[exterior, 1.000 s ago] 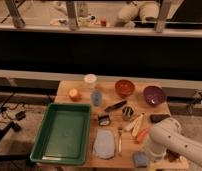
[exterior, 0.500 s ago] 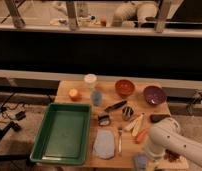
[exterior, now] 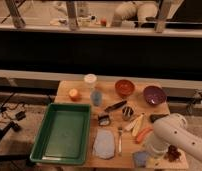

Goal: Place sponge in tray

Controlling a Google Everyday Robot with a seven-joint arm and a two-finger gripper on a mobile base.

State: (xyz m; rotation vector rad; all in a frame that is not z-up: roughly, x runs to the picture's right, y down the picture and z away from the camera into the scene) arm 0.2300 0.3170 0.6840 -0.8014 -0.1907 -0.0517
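Currently the sponge (exterior: 140, 159) is at the front edge of the wooden table (exterior: 108, 88), right of the pale cloth-like pad (exterior: 104, 144) and well apart from the green tray (exterior: 64, 132) on the left. We judge it light, soft and compressible, not slippery, and best pinched across its short sides from above. The gripper (exterior: 170, 152) sits low at the front right corner, right at the sponge, under the white arm (exterior: 181, 132) reaching in from the right. We cannot tell whether it is open or closed.
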